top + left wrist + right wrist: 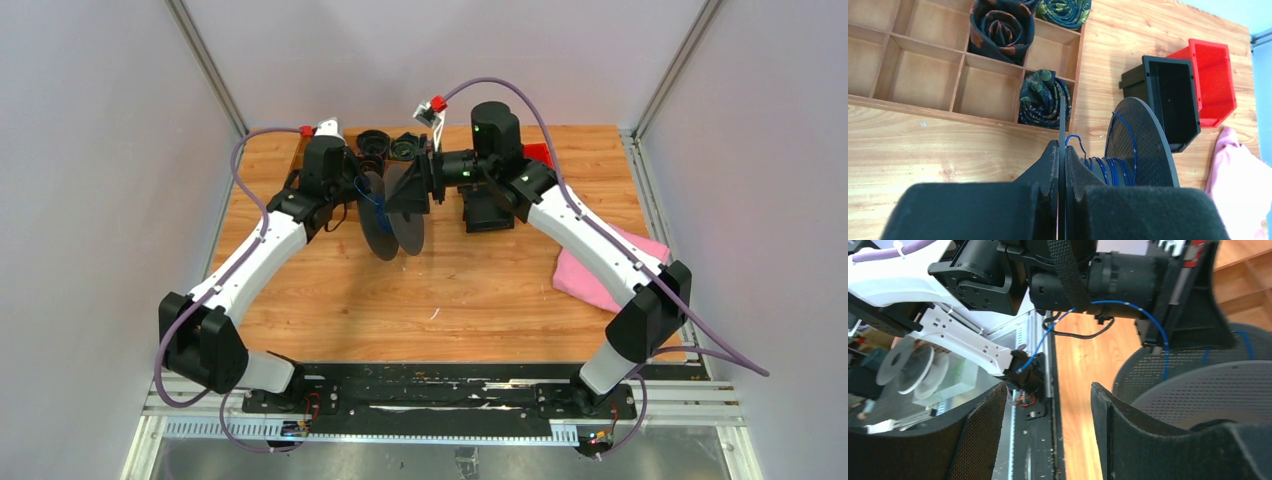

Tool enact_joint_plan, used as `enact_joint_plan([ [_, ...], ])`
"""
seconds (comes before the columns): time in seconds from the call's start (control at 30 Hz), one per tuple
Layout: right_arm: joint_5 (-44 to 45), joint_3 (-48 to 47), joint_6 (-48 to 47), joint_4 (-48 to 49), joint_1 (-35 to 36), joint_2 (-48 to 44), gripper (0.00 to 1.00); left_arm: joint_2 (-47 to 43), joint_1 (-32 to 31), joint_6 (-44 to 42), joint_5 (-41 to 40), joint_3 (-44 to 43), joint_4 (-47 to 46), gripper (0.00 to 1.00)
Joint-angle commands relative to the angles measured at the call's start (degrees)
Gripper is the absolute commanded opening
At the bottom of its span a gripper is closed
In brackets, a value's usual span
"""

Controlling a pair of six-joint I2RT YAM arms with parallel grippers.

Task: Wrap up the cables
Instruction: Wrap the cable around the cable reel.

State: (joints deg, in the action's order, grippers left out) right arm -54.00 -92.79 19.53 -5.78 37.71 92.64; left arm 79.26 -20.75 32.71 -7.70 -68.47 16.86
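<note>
A big grey spool (392, 228) stands on edge at the table's middle back, its perforated flange (1143, 145) upright. The thin dark blue cable (1108, 169) is wound in several turns round its hub. My left gripper (1062, 146) is shut on the thin edge of the near flange (1062, 115). In the right wrist view the cable (1153, 325) arcs from the spool across the left arm's wrist, and its loose end (1021, 370) hangs free. My right gripper (1048, 388) stands open beside the spool (1198, 385), nothing between its fingers. From above it (408, 195) is at the spool's right.
A wooden compartment tray (923, 75) holding rolled ties (1042, 97) lies at the back left. A black bin (487, 210), a red bin (537, 153) and a pink cloth (600, 265) lie on the right. Grey walls enclose the table.
</note>
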Motion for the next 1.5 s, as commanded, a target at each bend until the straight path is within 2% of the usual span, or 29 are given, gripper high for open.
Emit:
enact_joint_plan([
  [0.0,-1.0,-2.1,5.7,-2.5,2.4,1.7,0.62,-0.4,-0.9,-2.1,-2.8,-3.1,-2.9,0.0],
  [0.4,-1.8,-5.4,9.9,-1.7,3.9,4.7,0.62,-1.3,-3.7,-5.9,-6.6,-1.8,-3.8,0.0],
  [0.5,-1.7,-6.0,9.9,-1.7,3.9,5.1,0.58,-1.8,-4.3,-7.2,-7.8,-1.7,-4.0,0.0],
  [0.67,-2.1,-7.8,10.3,-1.9,4.3,5.9,0.42,-2.0,-5.2,-9.0,-9.4,-1.7,-4.3,0.0],
  [0.8,-2.6,-8.7,10.4,-1.7,4.7,6.4,0.16,-2.1,-5.7,-9.9,-10.1,-1.3,-4.9,0.0],
  [0.97,-1.8,-10.2,9.7,-2.0,4.4,6.5,0.01,-2.6,-6.8,-12.2,-11.1,-0.6,-5.9,0.0],
  [1.27,0.2,-11.8,9.4,-3.0,3.2,7.0,0.01,-3.7,-9.1,-16.7,-13.8,0.9,-7.8,0.0],
  [1.37,-1.1,-10.9,8.6,-3.3,2.7,6.1,0.12,-4.1,-9.1,-16.8,-13.4,1.2,-8.2,0.0],
  [1.47,-2.6,-8.5,5.7,-3.5,1.9,3.9,0.37,-4.6,-9.1,-16.8,-12.8,1.1,-8.2,0.0],
])
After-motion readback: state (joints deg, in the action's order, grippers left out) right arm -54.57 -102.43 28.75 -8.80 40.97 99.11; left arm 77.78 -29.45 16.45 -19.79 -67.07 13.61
